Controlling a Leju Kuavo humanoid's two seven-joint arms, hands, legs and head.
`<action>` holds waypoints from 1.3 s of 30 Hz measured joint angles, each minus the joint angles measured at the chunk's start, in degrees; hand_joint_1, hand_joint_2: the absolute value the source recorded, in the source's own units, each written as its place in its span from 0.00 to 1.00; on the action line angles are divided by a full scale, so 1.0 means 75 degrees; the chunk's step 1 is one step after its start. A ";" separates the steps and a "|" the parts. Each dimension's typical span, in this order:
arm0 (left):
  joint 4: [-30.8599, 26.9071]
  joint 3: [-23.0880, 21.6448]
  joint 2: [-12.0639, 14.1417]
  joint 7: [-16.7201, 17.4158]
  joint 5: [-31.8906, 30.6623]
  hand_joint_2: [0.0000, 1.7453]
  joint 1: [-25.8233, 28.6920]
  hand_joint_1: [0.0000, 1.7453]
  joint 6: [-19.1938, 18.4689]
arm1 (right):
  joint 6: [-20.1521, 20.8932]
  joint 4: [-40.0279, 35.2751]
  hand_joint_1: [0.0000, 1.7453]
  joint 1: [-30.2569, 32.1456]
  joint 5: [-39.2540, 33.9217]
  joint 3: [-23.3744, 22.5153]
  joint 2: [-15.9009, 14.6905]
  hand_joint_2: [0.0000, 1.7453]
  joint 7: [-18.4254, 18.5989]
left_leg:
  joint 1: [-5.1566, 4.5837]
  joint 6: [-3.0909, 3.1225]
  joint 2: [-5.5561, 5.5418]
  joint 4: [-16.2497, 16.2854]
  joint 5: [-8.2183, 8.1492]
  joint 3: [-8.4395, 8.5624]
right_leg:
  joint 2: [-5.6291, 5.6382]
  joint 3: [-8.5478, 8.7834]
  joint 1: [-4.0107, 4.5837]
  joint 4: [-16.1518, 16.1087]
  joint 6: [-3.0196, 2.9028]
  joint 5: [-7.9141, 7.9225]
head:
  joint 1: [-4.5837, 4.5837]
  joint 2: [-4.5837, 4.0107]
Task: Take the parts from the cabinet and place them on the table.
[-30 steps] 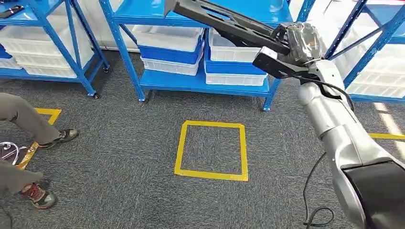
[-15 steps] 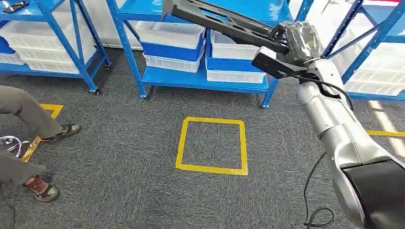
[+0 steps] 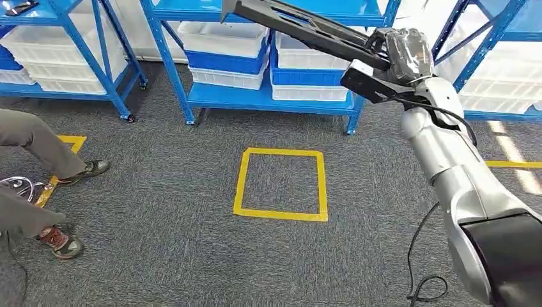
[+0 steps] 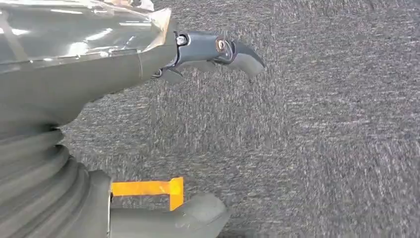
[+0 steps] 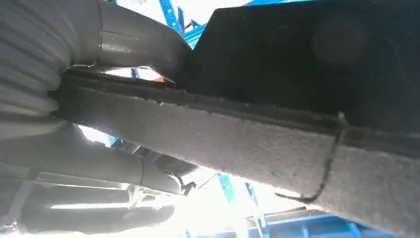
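A long black part (image 3: 300, 29), a flat frame-like bar, slants up and to the left in front of the blue cabinet (image 3: 268, 102). My right hand (image 3: 404, 54) grips its lower end at chest height, at the upper right of the head view. In the right wrist view the black part (image 5: 297, 99) lies across the hand (image 5: 74, 99), with the fingers wrapped round it. My left hand (image 4: 89, 99) hangs over grey carpet, its fingers apart and nothing between them.
White and blue bins (image 3: 230, 54) fill the cabinet's lower shelves. A yellow tape square (image 3: 281, 184) marks the carpet ahead. A person's legs and shoes (image 3: 61, 240) stand at the left. A black cable (image 3: 422, 281) trails by my right side.
The whole picture has shifted, so the camera has moved: cabinet and yellow square sit a little higher. My right hand still holds the black part. The person's feet have shifted slightly.
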 joint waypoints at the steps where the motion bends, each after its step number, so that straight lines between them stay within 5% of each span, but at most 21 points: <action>1: 0.0000 0.0000 -0.0012 -0.0003 0.0003 1.00 0.0011 0.00 0.0000 | 0.0000 -0.0003 0.97 -0.0004 0.0000 0.0000 0.0015 1.00 0.0000 | 0.0003 -0.0041 -0.0011 0.0523 -0.0463 -0.0177 | -0.0001 -0.0071 0.0005 0.0002 -0.0085 0.0059 | 0.0000 0.0000; 3: 0.0000 0.0000 -0.0017 -0.0006 0.0003 1.00 0.0016 0.00 0.0000 | 0.0017 0.0000 0.97 -0.0003 0.0006 0.0006 0.0049 1.00 0.0000 | 0.0015 -0.0102 -0.0020 0.1779 -0.1131 -0.0580 | 0.0001 -0.0216 0.0025 0.0007 -0.0119 0.0168 | 0.0000 0.0000; 5: 0.0000 0.0000 -0.0018 -0.0009 0.0006 1.00 0.0017 0.00 0.0000 | 0.0035 0.0006 0.97 0.0005 0.0041 0.0023 0.0055 1.00 0.0009 | 0.0014 -0.0104 -0.0035 0.2262 -0.1209 -0.0582 | 0.0009 -0.0357 0.0046 0.0012 -0.0102 0.0275 | 0.0000 0.0000; 6: 0.0000 -0.0003 -0.0017 -0.0009 0.0009 1.00 0.0018 0.00 0.0000 | 0.0058 0.0009 0.97 0.0005 0.0055 0.0029 0.0052 1.00 0.0012 | 0.0013 -0.0080 -0.0035 0.1960 -0.1038 -0.0324 | 0.0012 -0.0402 0.0049 0.0014 -0.0086 0.0320 | 0.0000 0.0000; 8: 0.0000 0.0000 -0.0017 -0.0009 0.0009 1.00 0.0015 0.00 -0.0006 | 0.0064 0.0009 0.97 0.0000 0.0082 0.0029 0.0041 1.00 0.0032 | 0.0010 0.0019 -0.0047 0.0584 -0.0620 0.0660 | 0.0018 -0.0459 0.0062 0.0014 -0.0039 0.0383 | -0.0003 0.0000; 9: -0.0003 0.0000 -0.0012 -0.0009 0.0006 1.00 0.0007 0.00 -0.0006 | 0.0064 0.0006 0.97 -0.0007 0.0082 0.0029 0.0041 1.00 0.0032 | 0.0003 0.0080 -0.0084 0.0014 -0.0660 0.1035 | 0.0007 -0.0459 0.0057 0.0016 -0.0010 0.0402 | -0.0003 0.0000; 13: -0.0003 0.0000 -0.0015 0.0015 -0.0006 1.00 0.0001 0.00 -0.0012 | 0.0090 0.0009 0.97 -0.0059 0.0082 0.0044 0.0029 1.00 0.0029 | -0.0107 0.0185 -0.0082 -0.0188 -0.0610 0.1077 | -0.0013 -0.0528 0.0073 -0.0027 0.0226 0.0564 | -0.0006 0.0000; 14: 0.0000 0.0006 -0.0026 0.0015 0.0003 1.00 0.0002 0.00 -0.0009 | 0.0105 0.0018 0.97 -0.0071 0.0079 0.0050 0.0023 1.00 0.0029 | -0.0012 0.0267 -0.0055 -0.0339 -0.0485 0.1079 | -0.0007 -0.0570 0.0135 0.0023 0.0260 0.0539 | 0.0000 0.0000; 17: 0.0000 0.0018 -0.0023 -0.0003 0.0023 1.00 -0.0006 0.00 0.0000 | 0.0111 0.0041 0.97 -0.0167 0.0076 0.0058 0.0032 1.00 0.0035 | -0.0040 0.0400 0.0002 -0.0360 -0.0288 0.0871 | -0.0002 -0.1095 0.0101 0.1213 0.0124 -0.0324 | 0.0018 0.0000; 19: 0.0000 0.0038 -0.0026 -0.0035 0.0038 1.00 0.0004 0.00 0.0000 | 0.0102 0.0076 0.97 -0.0149 0.0079 0.0087 0.0050 1.00 0.0067 | -0.0042 0.0399 0.0006 -0.0350 -0.0161 0.0694 | 0.0000 -0.1441 0.0099 0.2332 0.0164 -0.0770 | 0.0026 0.0000; 21: 0.0000 0.0055 -0.0035 -0.0052 0.0058 1.00 0.0013 0.00 0.0000 | 0.0082 0.0105 0.97 -0.0120 0.0079 0.0105 0.0055 1.00 0.0082 | -0.0042 0.0366 0.0004 -0.0342 -0.0047 0.0550 | -0.0002 -0.1134 0.0093 0.2071 0.0283 -0.0641 | 0.0021 0.0000; 24: 0.0000 0.0070 -0.0035 -0.0052 0.0058 1.00 0.0014 0.00 -0.0003 | 0.0026 0.0108 0.97 -0.0147 0.0079 0.0117 0.0061 1.00 0.0082 | -0.0045 0.0264 0.0004 -0.0282 0.0079 0.0394 | -0.0026 0.0114 0.0034 0.0026 0.0380 -0.0224 | 0.0026 0.0000; 25: 0.0000 0.0073 -0.0032 -0.0052 0.0058 1.00 0.0011 0.00 -0.0003 | 0.0003 0.0108 0.97 -0.0147 0.0076 0.0119 0.0067 1.00 0.0082 | -0.0063 0.0216 0.0002 -0.0279 0.0123 0.0325 | 0.0008 0.0245 0.0104 -0.0055 0.0297 -0.0247 | 0.0012 0.0000; 27: 0.0000 0.0093 -0.0032 -0.0047 0.0061 1.00 0.0013 0.00 -0.0003 | 0.0000 0.0108 0.97 -0.0144 0.0058 0.0119 0.0049 1.00 0.0082 | -0.0075 0.0135 -0.0004 -0.0247 0.0211 0.0306 | 0.0034 0.0109 0.0161 -0.0041 0.0237 -0.0165 | 0.0032 0.0000; 29: 0.0000 0.0122 -0.0030 -0.0041 0.0073 1.00 0.0036 0.00 0.0000 | 0.0006 0.0108 0.97 -0.0137 0.0053 0.0122 0.0052 1.00 0.0087 | -0.0071 0.0061 -0.0011 -0.0289 0.0297 0.0270 | 0.0023 0.0059 0.0049 -0.0087 0.0074 -0.0065 | 0.0015 0.0000; 30: 0.0000 0.0131 -0.0009 -0.0041 0.0079 1.00 0.0044 0.00 0.0003 | 0.0015 0.0108 0.97 -0.0174 0.0050 0.0125 0.0070 1.00 0.0087 | -0.0021 0.0024 -0.0046 -0.0194 0.0140 0.0196 | 0.0009 0.0033 0.0021 -0.0085 0.0007 -0.0002 | 0.0020 0.0000; 32: 0.0000 0.0134 -0.0018 -0.0044 0.0079 1.00 0.0063 0.00 0.0012 | 0.0029 0.0108 0.97 -0.0205 0.0050 0.0134 0.0122 1.00 0.0102 | -0.0005 -0.0068 -0.0052 0.0748 -0.0740 -0.0140 | 0.0012 -0.0119 0.0025 -0.0081 -0.0167 0.0131 | -0.0003 0.0000; 34: 0.0000 0.0140 -0.0017 -0.0050 0.0079 1.00 0.0060 0.00 0.0020 | 0.0076 0.0108 0.97 -0.0199 0.0050 0.0146 0.0146 1.00 0.0102 | 0.0004 -0.0147 -0.0052 0.1953 -0.1318 -0.0530 | 0.0015 -0.0268 0.0037 -0.0072 -0.0166 0.0238 | -0.0006 0.0000; 35: 0.0000 0.0143 -0.0018 -0.0053 0.0079 1.00 0.0062 0.00 0.0020 | 0.0090 0.0108 0.97 -0.0186 0.0050 0.0154 0.0149 1.00 0.0105 | 0.0008 -0.0160 -0.0051 0.2214 -0.1355 -0.0568 | 0.0015 -0.0329 0.0040 -0.0069 -0.0149 0.0283 | -0.0006 0.0000; 38: 0.0000 0.0146 -0.0015 -0.0055 0.0079 1.00 0.0063 0.00 0.0020 | 0.0111 0.0108 0.97 -0.0168 0.0055 0.0169 0.0149 1.00 0.0125 | 0.0015 -0.0115 -0.0047 0.1155 -0.0849 0.0266 | 0.0019 -0.0466 0.0040 -0.0062 -0.0081 0.0402 | -0.0012 0.0000; 39: -0.0003 0.0149 -0.0009 -0.0058 0.0076 1.00 0.0058 0.00 0.0020 | 0.0111 0.0105 0.97 -0.0190 0.0055 0.0169 0.0146 1.00 0.0125 | 0.0012 -0.0044 -0.0066 0.0202 -0.0640 0.0933 | 0.0018 -0.0482 0.0040 -0.0061 -0.0066 0.0435 | -0.0009 0.0000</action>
